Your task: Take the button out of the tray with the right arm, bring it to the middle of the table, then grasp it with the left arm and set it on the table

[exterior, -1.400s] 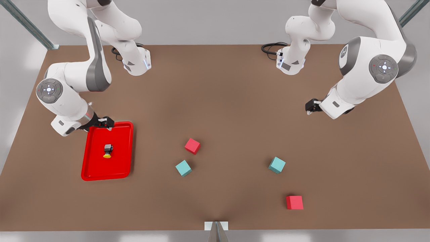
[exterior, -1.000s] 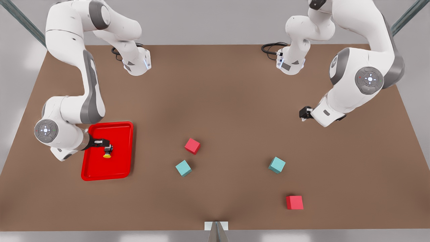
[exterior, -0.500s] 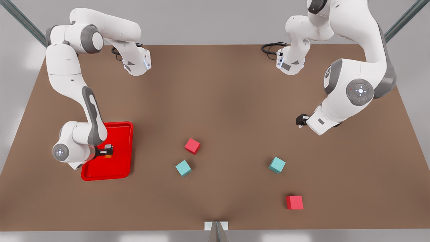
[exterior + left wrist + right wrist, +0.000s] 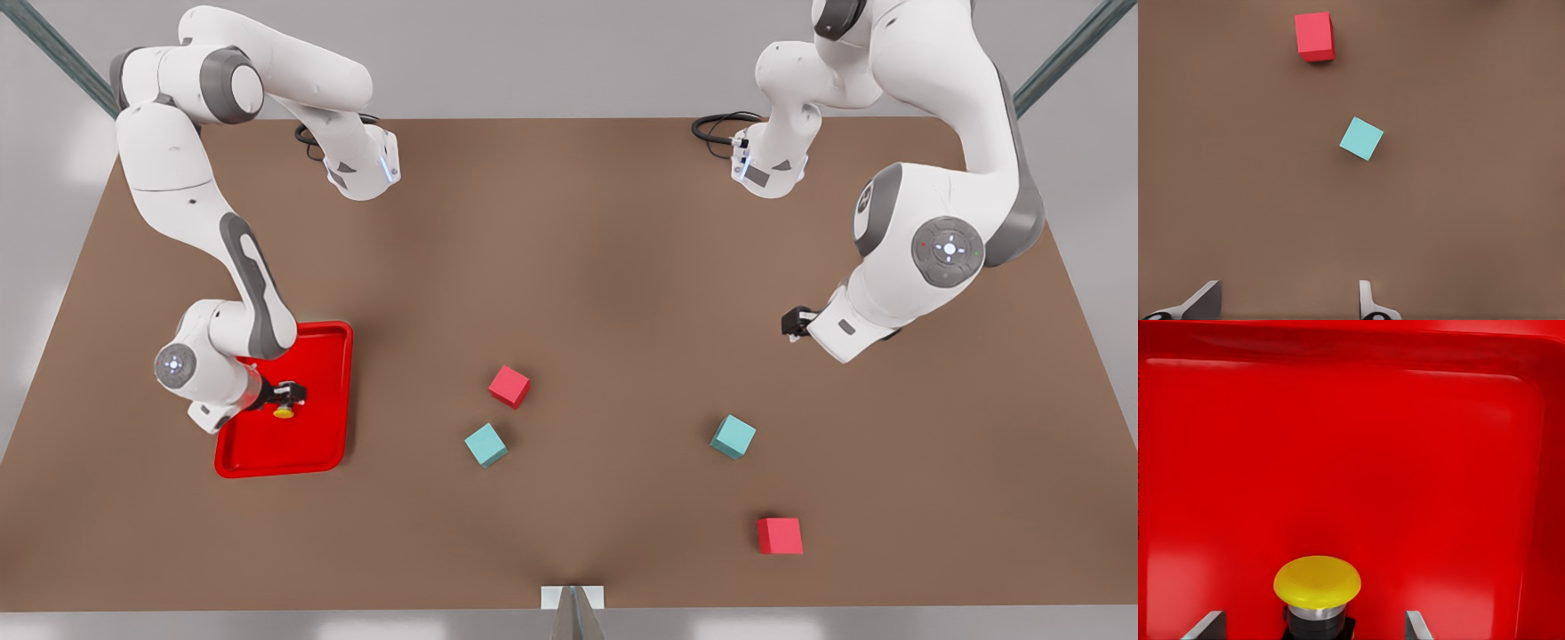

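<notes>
Down inside the tray [image 4: 324, 356], at the front view's left, the right gripper [image 4: 291, 392] sits low over the button [image 4: 284, 411], whose yellow cap pokes out just past the black fingertips. From the right wrist view, the button [image 4: 1317, 587] lies between the two fingers [image 4: 1205, 625], which stand wide apart with clear red tray floor [image 4: 1338, 453] on either side of the cap, so the gripper is released and touches nothing that can be seen. Its dark base is mostly hidden under the cap there.

Across the counter [image 4: 605, 249], the left gripper [image 4: 791, 323] hangs above bare brown surface at the front view's right, waiting, its fingers [image 4: 1365, 300] spread with nothing between them. Near it lie a teal cube [image 4: 733, 436] and a red cube [image 4: 780, 535]; another red cube [image 4: 508, 387] and teal cube [image 4: 485, 444] sit close together near the counter's middle.
</notes>
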You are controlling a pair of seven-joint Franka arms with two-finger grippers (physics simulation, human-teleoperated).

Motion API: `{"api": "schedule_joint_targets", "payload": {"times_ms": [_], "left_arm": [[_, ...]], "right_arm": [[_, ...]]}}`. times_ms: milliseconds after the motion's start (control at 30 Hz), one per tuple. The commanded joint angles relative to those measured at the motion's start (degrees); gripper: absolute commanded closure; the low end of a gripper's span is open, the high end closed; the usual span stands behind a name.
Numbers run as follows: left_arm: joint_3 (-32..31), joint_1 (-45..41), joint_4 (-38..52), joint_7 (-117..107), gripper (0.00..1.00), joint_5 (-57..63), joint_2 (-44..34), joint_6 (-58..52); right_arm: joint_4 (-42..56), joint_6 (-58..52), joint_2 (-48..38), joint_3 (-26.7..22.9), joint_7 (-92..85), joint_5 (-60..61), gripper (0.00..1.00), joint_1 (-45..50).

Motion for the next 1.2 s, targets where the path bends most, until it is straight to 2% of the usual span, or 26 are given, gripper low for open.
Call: {"api": "schedule_joint_targets", "payload": {"times_ms": [0, 167, 467, 500, 700, 800, 867, 900, 933, 1000, 1067, 1167], "left_arm": [[0.0, 0.0, 0.0, -0.3, 0.00, 0.0, 0.0, 0.1], [0.0, 0.0, 0.0, -0.3, 0.00, 0.0, 0.1, 0.6], [0.0, 0.0, 0.0, -0.3, 0.00, 0.0, 0.1, 0.5], [0.0, 0.0, 0.0, -0.3, 0.00, 0.0, 0.1, 0.5], [0.0, 0.0, 0.0, -0.3, 0.00, 0.0, 0.2, 0.5], [0.0, 0.0, 0.0, -0.3, 0.00, 0.0, 0.5, 0.5], [0.0, 0.0, 0.0, -0.3, 0.00, -0.1, 0.5, 0.5], [0.0, 0.0, 0.0, -0.3, 0.00, 0.0, 0.5, 0.5], [0.0, 0.0, 0.0, -0.3, 0.00, 0.0, 0.5, 0.5], [0.0, 0.0, 0.0, -0.3, 0.00, -0.1, 0.5, 0.5], [0.0, 0.0, 0.0, -0.3, 0.00, -0.1, 0.5, 0.5], [0.0, 0.0, 0.0, -0.3, 0.00, -0.1, 0.5, 0.4]], "right_arm": [[-1.5, 2.6, -1.0, 0.0, -7.1, 0.1, 0.00, -0.1], [-4.2, 3.3, -1.5, -0.1, -6.2, 0.1, 0.00, -0.8], [-2.9, 3.6, -1.4, -0.1, -6.4, 0.1, 0.00, -0.3], [-2.9, 3.6, -1.4, -0.1, -6.5, 0.1, 0.04, -0.3], [-2.2, 3.6, -0.9, -0.1, -6.2, 0.1, 0.07, -0.4], [-2.2, 3.6, -0.8, -0.1, -6.2, 0.1, 0.23, -0.3], [-2.2, 3.6, -0.8, -0.1, -6.2, 0.1, 0.25, -0.2], [-2.2, 3.6, -0.8, -0.1, -6.2, 0.1, 0.31, -0.2], [-2.2, 3.6, -0.7, -0.1, -6.4, 0.1, 0.42, -0.2], [-2.2, 3.6, -0.7, -0.1, -6.7, 0.1, 0.56, -0.1], [-2.2, 3.6, -0.7, -0.1, -6.4, 0.1, 0.61, -0.1], [-0.1, 2.9, -1.4, 0.7, -6.8, 0.6, 0.63, 0.2]]}}
